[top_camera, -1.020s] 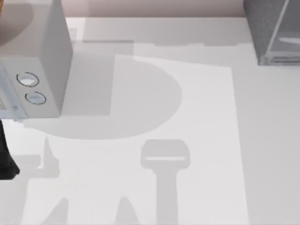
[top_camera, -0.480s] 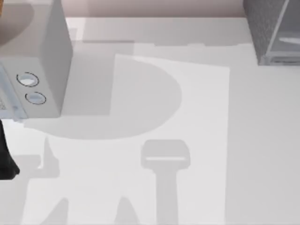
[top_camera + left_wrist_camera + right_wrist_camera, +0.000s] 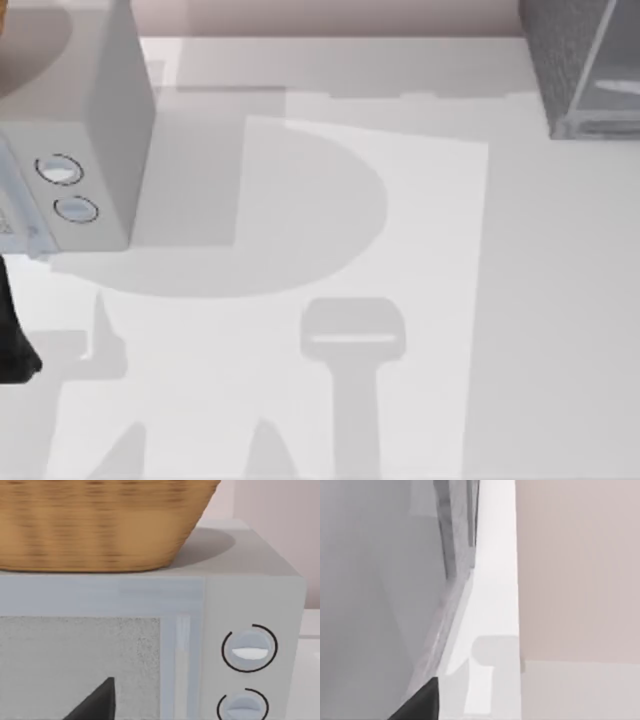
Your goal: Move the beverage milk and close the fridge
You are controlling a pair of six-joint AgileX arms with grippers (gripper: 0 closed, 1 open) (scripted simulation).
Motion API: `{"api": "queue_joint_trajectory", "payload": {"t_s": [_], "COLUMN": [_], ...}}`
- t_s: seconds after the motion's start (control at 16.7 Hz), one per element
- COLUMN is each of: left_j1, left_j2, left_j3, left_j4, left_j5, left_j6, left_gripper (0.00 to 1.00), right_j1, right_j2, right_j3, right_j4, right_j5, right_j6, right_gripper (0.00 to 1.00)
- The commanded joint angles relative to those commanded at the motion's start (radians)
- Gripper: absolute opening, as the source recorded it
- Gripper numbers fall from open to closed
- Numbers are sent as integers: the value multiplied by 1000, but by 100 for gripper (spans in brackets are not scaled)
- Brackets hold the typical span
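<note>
The fridge [image 3: 566, 62] stands at the table's far right corner, a dark grey speckled cabinet with a paler smooth panel facing right. In the right wrist view the fridge [image 3: 380, 580] looms close, with a dark tip of my right gripper [image 3: 422, 705] right beside its grey panel. The beverage milk is out of view. My left arm [image 3: 14, 345] sits at the left edge of the table. A dark tip of my left gripper [image 3: 97, 704] hangs in front of the microwave door.
A light grey microwave [image 3: 100, 120] with two round dials [image 3: 58, 170] fills the far left; a wicker basket [image 3: 100, 525] rests on top of it. Arm shadows lie on the white table [image 3: 420, 230]. A pale wall [image 3: 580, 570] runs behind the table.
The shade over the table's right side has spread leftward, narrowing the bright patch. The fridge, microwave and left arm have not shifted.
</note>
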Motion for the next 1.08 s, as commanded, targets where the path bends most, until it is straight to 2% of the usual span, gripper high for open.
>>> {"api": "queue_joint_trajectory", "payload": {"t_s": [0.18,0.36,0.84,1.08], "left_j1": [0,0,0,0], "left_j2": [0,0,0,0], "left_j3": [0,0,0,0], "left_j4": [0,0,0,0], "left_j5": [0,0,0,0], "left_j6": [0,0,0,0], "left_gripper": [100,100,100,100], "right_j1": [94,249,785,892], "right_j2": [-23,-44,-165,-205], "right_j3": [-34,-99,-209,-295], "right_j4": [56,105,291,348], "right_j5": [72,207,611,702], "right_j6": [84,204,505,615], "right_gripper": [100,100,100,100]}}
